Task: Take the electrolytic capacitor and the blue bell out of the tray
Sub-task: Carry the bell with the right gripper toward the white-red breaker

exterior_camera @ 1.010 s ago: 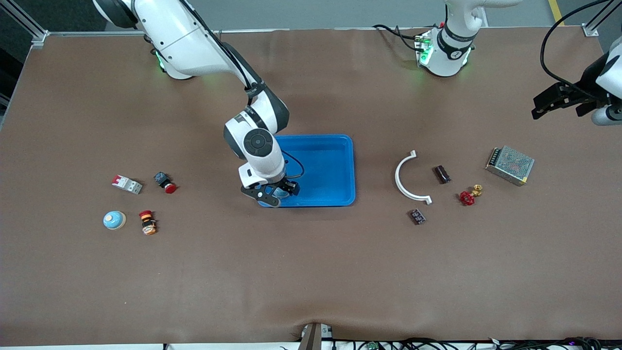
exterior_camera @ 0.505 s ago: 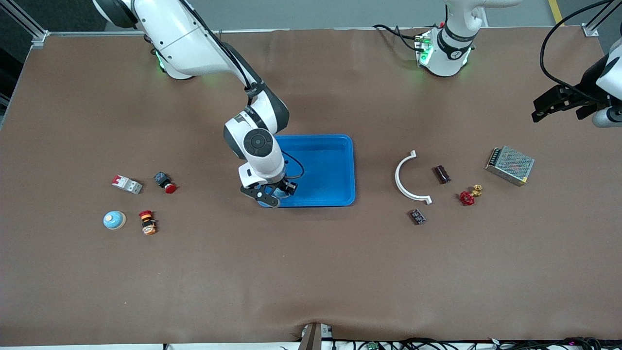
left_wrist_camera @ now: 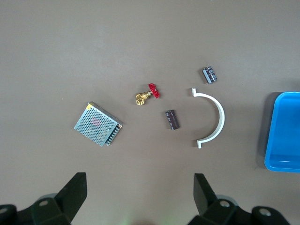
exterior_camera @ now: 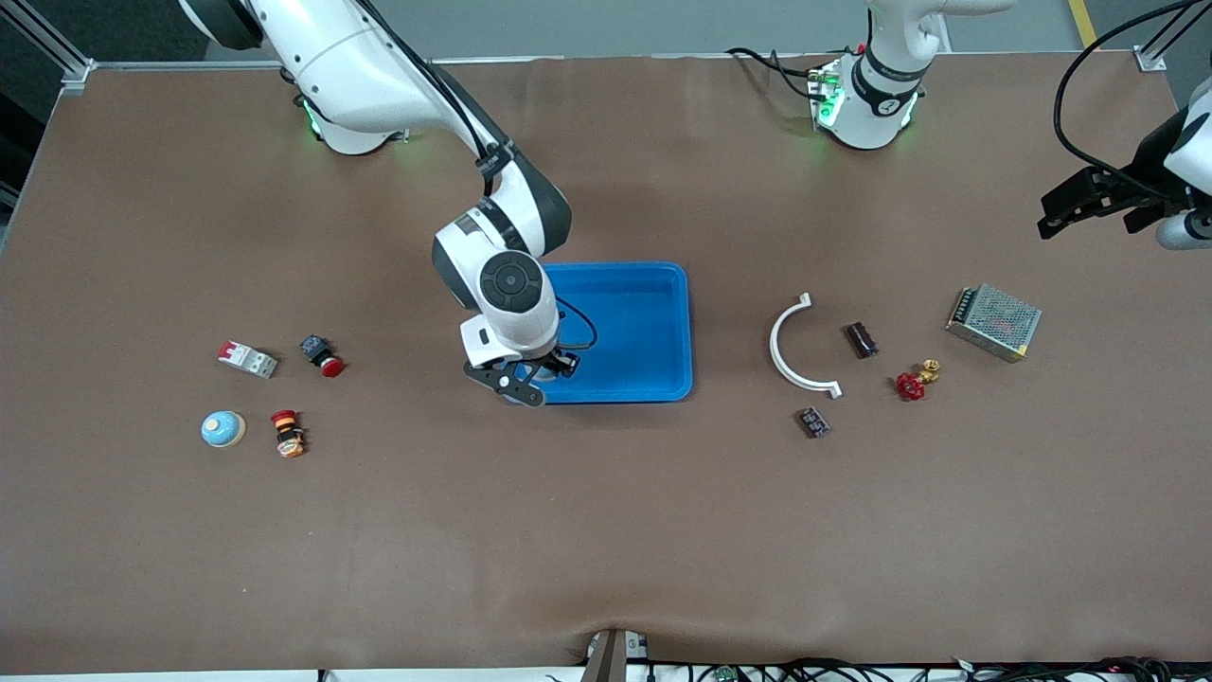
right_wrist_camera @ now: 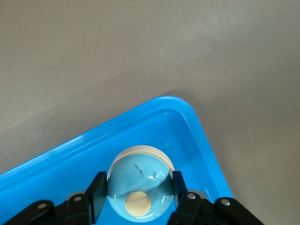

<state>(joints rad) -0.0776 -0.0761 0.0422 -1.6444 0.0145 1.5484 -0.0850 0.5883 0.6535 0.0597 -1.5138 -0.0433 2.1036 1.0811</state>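
Bell [right_wrist_camera: 140, 185] — base hidden by jaws

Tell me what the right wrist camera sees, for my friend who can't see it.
The right hand is shut on a light blue bell over a corner of the blue tray. Around the tray there is only brown table.
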